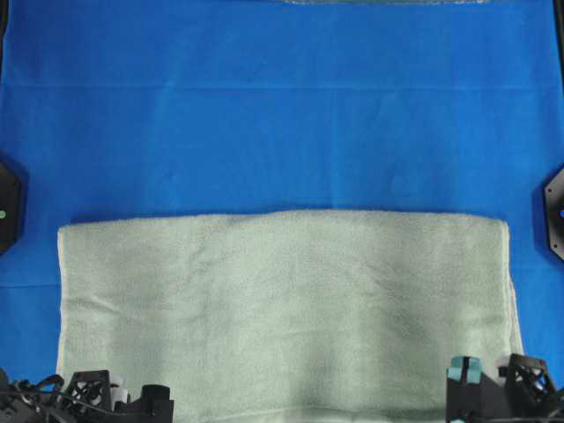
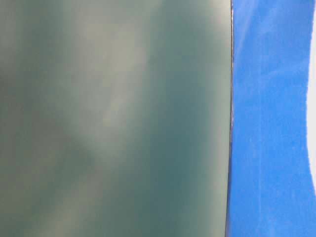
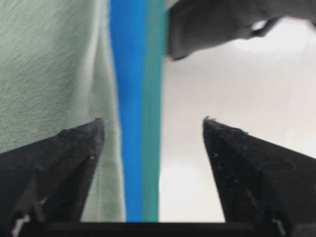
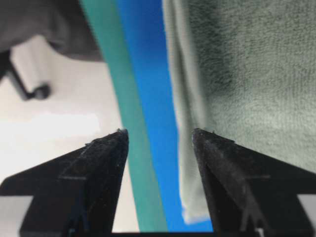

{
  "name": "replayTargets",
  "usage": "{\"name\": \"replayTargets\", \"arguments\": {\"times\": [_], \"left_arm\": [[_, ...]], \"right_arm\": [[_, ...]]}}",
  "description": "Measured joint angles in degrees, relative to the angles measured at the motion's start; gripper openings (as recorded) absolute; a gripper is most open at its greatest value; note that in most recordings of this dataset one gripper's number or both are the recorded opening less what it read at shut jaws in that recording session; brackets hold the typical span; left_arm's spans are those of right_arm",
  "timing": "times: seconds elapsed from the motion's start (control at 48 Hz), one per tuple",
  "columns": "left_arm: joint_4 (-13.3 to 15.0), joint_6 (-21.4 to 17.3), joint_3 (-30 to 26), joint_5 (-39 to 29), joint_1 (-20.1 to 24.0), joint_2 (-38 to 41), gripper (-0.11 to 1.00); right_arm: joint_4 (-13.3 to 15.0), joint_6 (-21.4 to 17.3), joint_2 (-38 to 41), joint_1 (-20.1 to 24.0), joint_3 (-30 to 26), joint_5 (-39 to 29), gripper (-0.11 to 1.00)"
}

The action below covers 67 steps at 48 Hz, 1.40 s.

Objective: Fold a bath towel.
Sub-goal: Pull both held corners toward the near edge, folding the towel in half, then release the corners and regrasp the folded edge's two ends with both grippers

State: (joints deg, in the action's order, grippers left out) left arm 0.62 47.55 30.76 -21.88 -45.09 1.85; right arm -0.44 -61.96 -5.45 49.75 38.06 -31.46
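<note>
- My left gripper (image 3: 154, 126) is wide open and holds nothing.
- My right gripper (image 4: 160, 136) is wide open and empty too.
- The bath towel (image 1: 282, 308) lies folded on the blue counter (image 1: 282, 115), between them, I think ready for another fold.

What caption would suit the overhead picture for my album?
Folded sage-green bath towel lying flat on blue cloth, both grippers open at its near corners.

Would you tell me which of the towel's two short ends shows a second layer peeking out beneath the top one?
The right end of the bath towel: a paler lower layer juts out past its top layer there, while the left end looks flush.
</note>
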Motion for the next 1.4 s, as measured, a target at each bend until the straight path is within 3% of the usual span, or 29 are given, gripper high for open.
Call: {"name": "replayTargets", "arguments": {"times": [0.125,0.229,0.354,0.479,0.667,0.834,1.042,1.209,1.396], "left_arm": [[-0.09,-2.81,-0.26,-5.10,2.64,-3.43,0.68],[-0.53,-6.77,0.35,-10.28,5.98,-7.29,0.69],[-1.85,-10.37,3.87,-13.97,11.43,-11.43,0.69],[-3.16,-11.95,9.14,-15.29,18.63,-15.47,0.69],[-5.62,-12.39,16.17,-15.56,27.69,-21.27,0.69],[-10.28,-12.66,20.74,-15.29,33.66,-23.73,0.70],[-11.87,-12.66,26.72,-8.53,35.68,-20.65,0.73],[-11.87,-12.57,30.94,-0.88,36.04,-15.73,0.73],[-11.87,-12.30,31.38,0.97,36.47,-14.24,0.69]], "right_arm": [[3.34,-0.18,-4.13,-2.02,-0.09,-6.59,0.58],[7.82,-0.09,-7.82,-5.45,0.97,-13.18,0.58],[13.18,0.00,-11.69,-12.22,5.10,-19.42,0.58],[16.26,1.32,-14.94,-20.21,10.28,-20.39,0.58],[16.88,5.98,-18.37,-28.74,17.14,-18.11,0.58],[16.88,9.14,-18.63,-33.31,20.48,-13.18,0.58],[17.23,9.67,-15.29,-38.85,25.05,-4.66,0.58],[17.49,9.49,-11.87,-40.17,26.02,-0.53,0.58],[17.49,9.67,-10.81,-40.25,25.66,0.44,0.51]]}}
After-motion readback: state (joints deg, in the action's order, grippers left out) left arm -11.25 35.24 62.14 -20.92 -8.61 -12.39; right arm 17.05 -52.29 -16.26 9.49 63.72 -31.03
